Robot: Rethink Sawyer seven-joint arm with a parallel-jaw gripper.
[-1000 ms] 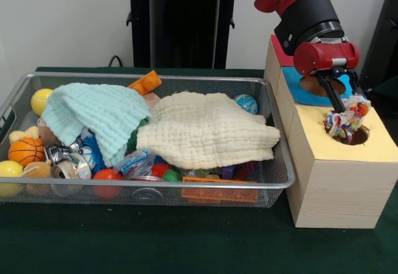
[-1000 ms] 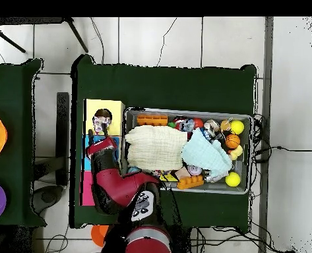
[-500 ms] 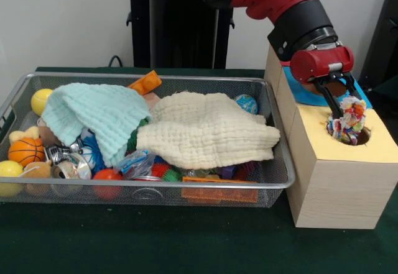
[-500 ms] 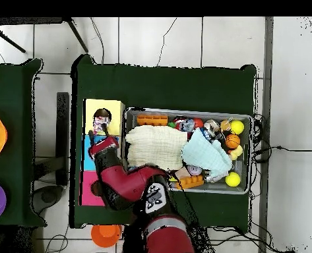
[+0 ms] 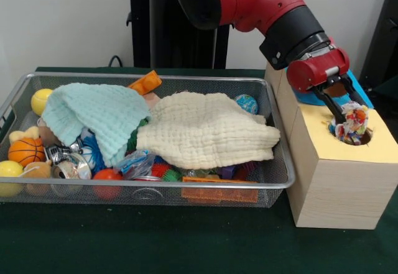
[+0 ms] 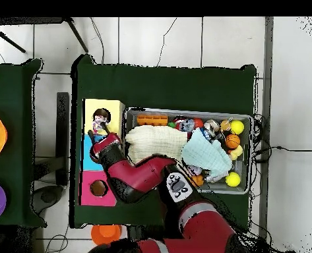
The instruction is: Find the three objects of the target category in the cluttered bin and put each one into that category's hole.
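A: What is the hand point(image 5: 343, 108) doing at this moment?

B: Its two black fingers point(image 5: 328, 103) are spread on each side of a multicoloured knotted rope toy point(image 5: 351, 123). The toy sits in the round hole point(image 5: 356, 137) of the yellow section of the wooden box point(image 5: 328, 178), directly below the hand. I judge the hand to be opened, not pressing the toy, because the toy seems to rest on the rim of the hole.

A: So this one is delivered?

B: Nearly. It has not dropped fully inside; the top part stands above the hole. Behind the hand there is a blue section point(image 5: 311, 97) of the same box, and the overhead view shows also a pink section point(image 6: 99, 188) with its own hole.

A: And what is left?

B: I cannot tell how many toys are already inside the box. To the side of the hand, away from the box, the wire mesh bin point(image 5: 155, 190) on the dark green worktop point(image 5: 143, 240) is full. A cream quilted cloth point(image 5: 208, 131) and a mint green cloth point(image 5: 93, 115) cover most of it, so other things of this category, if any remain, may be hidden under them. The search probably must continue there.
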